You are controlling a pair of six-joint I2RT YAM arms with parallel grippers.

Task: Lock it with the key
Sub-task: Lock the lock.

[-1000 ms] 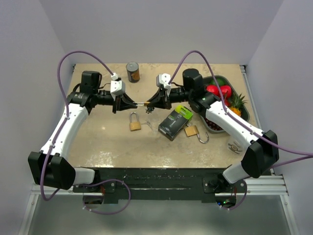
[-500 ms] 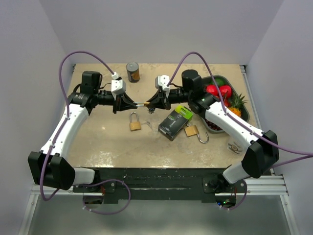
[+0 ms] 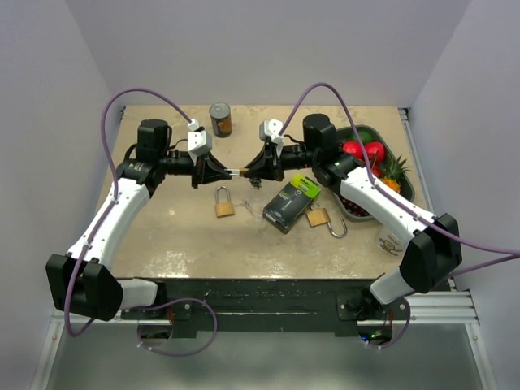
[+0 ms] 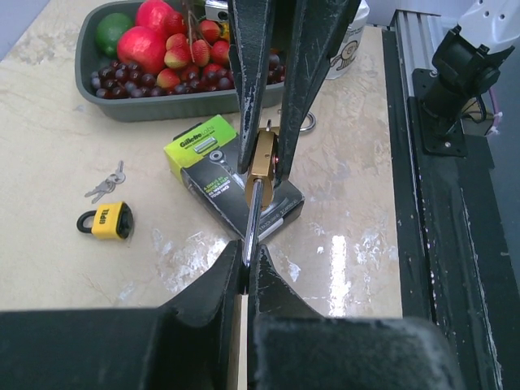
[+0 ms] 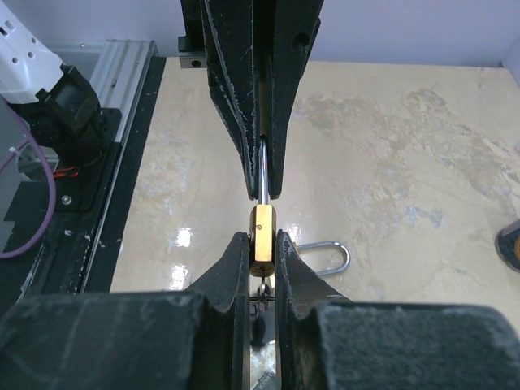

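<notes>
The brass padlock is gripped by its body in the right gripper; its shackle, pointed straight away from that gripper, is pinched tight in the left gripper.

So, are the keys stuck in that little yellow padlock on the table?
No, the keys lie loose beside the yellow padlock.

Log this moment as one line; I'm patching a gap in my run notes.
left pincer: shut on shackle | right pincer: shut on brass body | padlock: in air between both
</notes>
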